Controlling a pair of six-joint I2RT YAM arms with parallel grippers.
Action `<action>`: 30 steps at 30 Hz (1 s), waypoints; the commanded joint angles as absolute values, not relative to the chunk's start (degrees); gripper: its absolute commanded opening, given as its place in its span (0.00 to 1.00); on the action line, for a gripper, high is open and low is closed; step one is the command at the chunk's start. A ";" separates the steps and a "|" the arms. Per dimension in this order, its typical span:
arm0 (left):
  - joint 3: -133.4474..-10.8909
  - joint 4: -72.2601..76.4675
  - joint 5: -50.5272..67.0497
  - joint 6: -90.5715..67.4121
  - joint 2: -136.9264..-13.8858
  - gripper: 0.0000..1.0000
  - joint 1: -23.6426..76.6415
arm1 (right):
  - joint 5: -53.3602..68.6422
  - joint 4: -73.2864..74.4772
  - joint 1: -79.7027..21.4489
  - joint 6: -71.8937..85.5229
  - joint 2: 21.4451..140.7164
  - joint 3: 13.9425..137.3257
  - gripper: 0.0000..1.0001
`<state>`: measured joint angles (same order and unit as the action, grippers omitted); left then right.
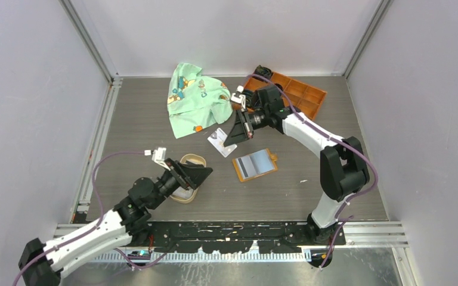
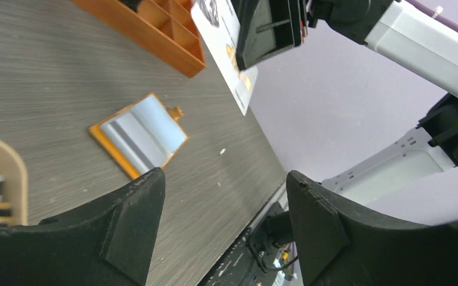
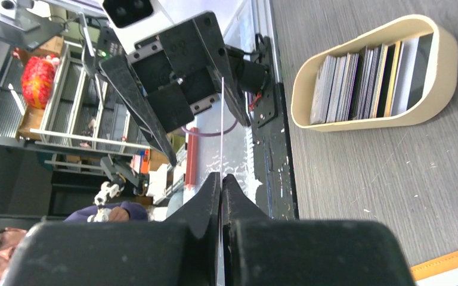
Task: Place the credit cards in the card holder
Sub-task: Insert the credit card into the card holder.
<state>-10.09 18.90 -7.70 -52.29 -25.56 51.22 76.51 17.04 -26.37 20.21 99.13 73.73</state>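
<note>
The card holder (image 1: 255, 164) lies open on the table, orange-edged with pale grey-blue slots up; it also shows in the left wrist view (image 2: 138, 136). My right gripper (image 1: 236, 134) is shut on a white credit card (image 1: 219, 142) and holds it above the table, left of the holder. In the right wrist view the card (image 3: 222, 119) is edge-on between the shut fingers of the right gripper (image 3: 221, 177). Several more credit cards (image 3: 364, 74) stand in the tan oval dish (image 1: 186, 159). My left gripper (image 1: 204, 173) is open and empty beside the dish, as the left wrist view (image 2: 223, 179) shows.
An orange compartmented tray (image 1: 301, 92) stands at the back right. A green printed cloth (image 1: 194, 98) lies at the back centre. The enclosure walls close in the table on three sides. The dish's rim (image 2: 12, 173) is at the left of the left wrist view.
</note>
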 commanded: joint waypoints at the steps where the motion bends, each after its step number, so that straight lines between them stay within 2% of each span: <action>1: -13.88 42.13 -1.34 -53.17 -37.18 0.75 50.82 | 80.79 10.66 -23.89 21.19 93.74 72.78 0.01; 5: -16.56 51.47 -0.26 -54.10 -47.40 0.73 50.66 | 81.52 10.74 -23.16 20.86 92.67 72.52 0.01; 8: -18.38 56.66 1.34 -54.85 -52.14 0.68 49.72 | 82.37 10.98 -23.26 20.66 92.89 72.39 0.01; 17: -23.60 55.69 6.82 -61.10 -58.29 0.46 42.80 | 84.64 17.03 -23.26 15.76 92.40 74.09 0.01; 25: -25.32 61.17 11.77 -64.49 -63.63 0.35 39.77 | 84.95 17.72 -23.29 15.07 91.93 74.00 0.01; 27: -25.71 62.68 12.95 -64.95 -64.91 0.26 39.26 | 84.99 17.75 -23.29 15.03 91.94 73.91 0.01; 30: -26.20 64.62 14.93 -65.57 -66.67 0.04 38.50 | 84.87 17.67 -23.27 14.73 91.89 73.79 0.01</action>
